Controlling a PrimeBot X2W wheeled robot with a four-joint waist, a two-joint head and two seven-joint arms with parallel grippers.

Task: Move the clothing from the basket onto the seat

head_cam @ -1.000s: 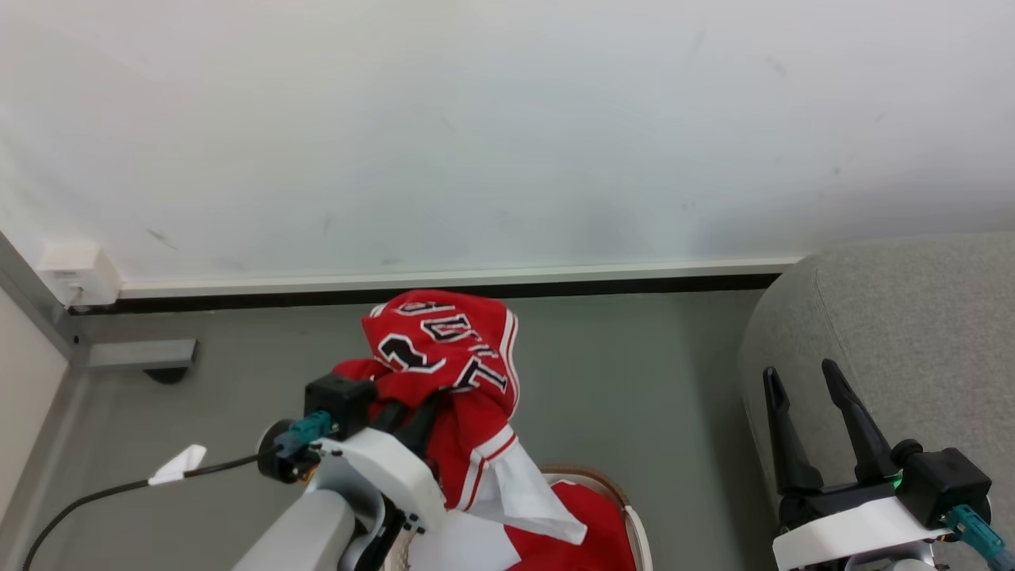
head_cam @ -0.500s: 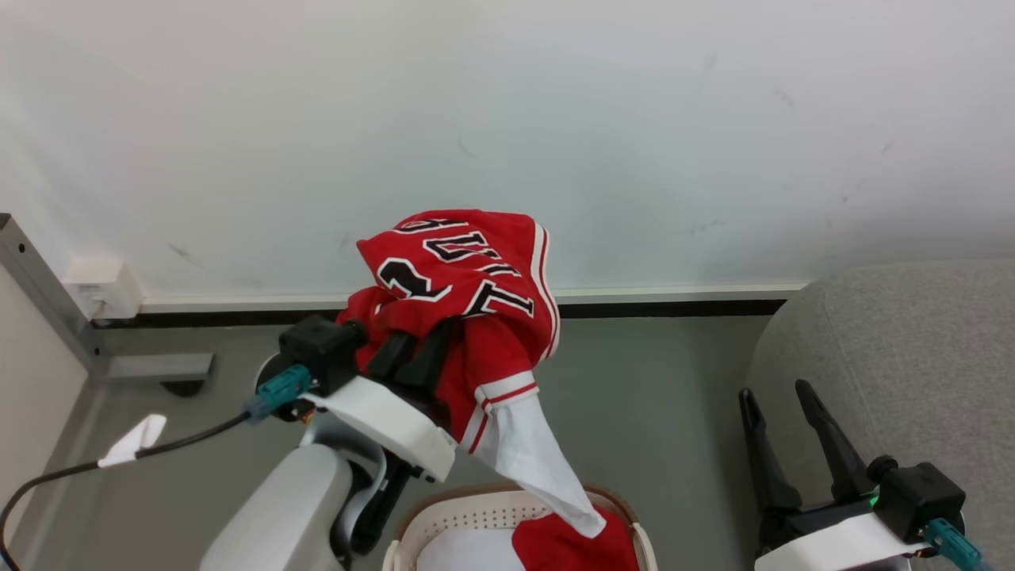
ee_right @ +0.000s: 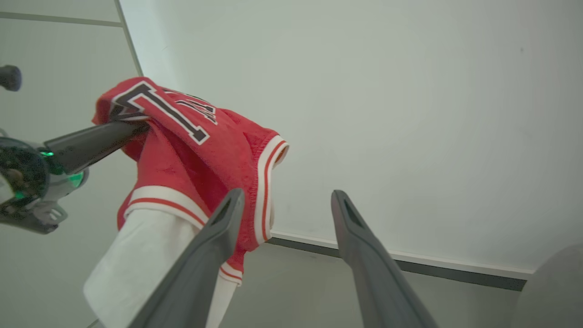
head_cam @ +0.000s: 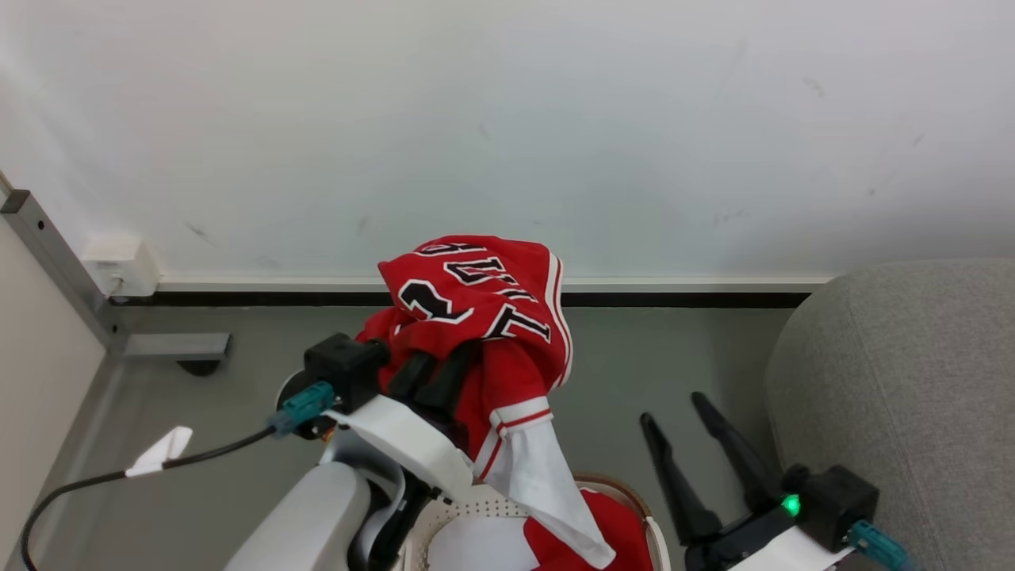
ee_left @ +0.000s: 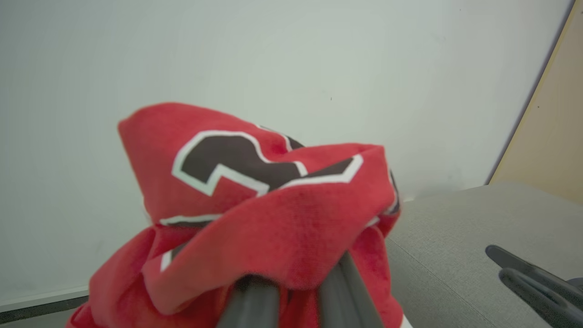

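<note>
My left gripper [head_cam: 432, 373] is shut on a red garment [head_cam: 476, 309] with black-and-white letters, held up in front of the wall. White fabric [head_cam: 547, 492] hangs from it down to the basket [head_cam: 646, 531] at the bottom edge, where more red clothing [head_cam: 587, 543] lies. In the left wrist view the garment [ee_left: 255, 200] drapes over my fingers [ee_left: 253, 300]. My right gripper [head_cam: 671, 407] stands open and empty between the garment and the grey seat [head_cam: 896, 381]. The right wrist view has its open fingers [ee_right: 227, 214] just right of the hanging garment [ee_right: 191, 146].
A white wall [head_cam: 507, 119] with a dark baseboard [head_cam: 682, 300] runs close behind. A metal post [head_cam: 55, 262] and a white wall box [head_cam: 119, 262] stand at the left. A black cable [head_cam: 198, 456] with a white tag trails from my left wrist over the grey floor [head_cam: 634, 357].
My left gripper has lifted the red garment higher out of the basket. My right gripper has swung left, off the seat's edge and towards the garment. The head camera has shifted too.
</note>
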